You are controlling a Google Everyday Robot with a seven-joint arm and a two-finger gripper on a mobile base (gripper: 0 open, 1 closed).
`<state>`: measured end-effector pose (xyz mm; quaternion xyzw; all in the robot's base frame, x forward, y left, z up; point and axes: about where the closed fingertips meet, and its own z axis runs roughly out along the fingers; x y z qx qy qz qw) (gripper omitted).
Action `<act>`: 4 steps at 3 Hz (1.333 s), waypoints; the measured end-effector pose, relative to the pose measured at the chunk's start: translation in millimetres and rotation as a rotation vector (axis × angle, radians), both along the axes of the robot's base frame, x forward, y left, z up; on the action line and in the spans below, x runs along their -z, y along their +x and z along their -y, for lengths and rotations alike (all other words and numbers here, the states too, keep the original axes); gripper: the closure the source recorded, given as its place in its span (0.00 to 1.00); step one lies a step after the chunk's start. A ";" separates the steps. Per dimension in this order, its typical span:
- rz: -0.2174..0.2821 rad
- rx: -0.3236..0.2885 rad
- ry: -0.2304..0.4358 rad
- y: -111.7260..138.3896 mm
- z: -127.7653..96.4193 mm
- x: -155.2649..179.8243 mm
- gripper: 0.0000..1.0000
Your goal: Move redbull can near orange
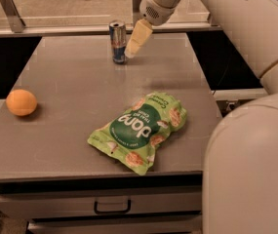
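Camera view: the redbull can [118, 42] stands upright at the far side of the table [70, 106] — the gripper [132, 48] hangs just right of it. Whether it is open, I cannot tell. The orange [21, 102] lies well apart, at the left edge.

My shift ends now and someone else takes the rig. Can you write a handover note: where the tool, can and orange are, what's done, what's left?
The tool hangs just beside the slim blue-and-silver redbull can, on its camera-right side, not around it.
The can stands upright at the far edge of the grey table.
The round orange fruit sits by the left edge, well apart from the can.
Done: tool is at the can.
Left: grasp, carry, set down by the orange.
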<state>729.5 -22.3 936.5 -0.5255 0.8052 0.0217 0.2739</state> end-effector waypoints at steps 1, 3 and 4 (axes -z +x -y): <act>-0.012 0.005 0.040 20.8 -26.6 7.5 0.00; -0.058 -0.008 0.126 45.7 -74.6 13.8 0.01; -0.079 -0.002 0.138 47.0 -78.6 15.9 0.22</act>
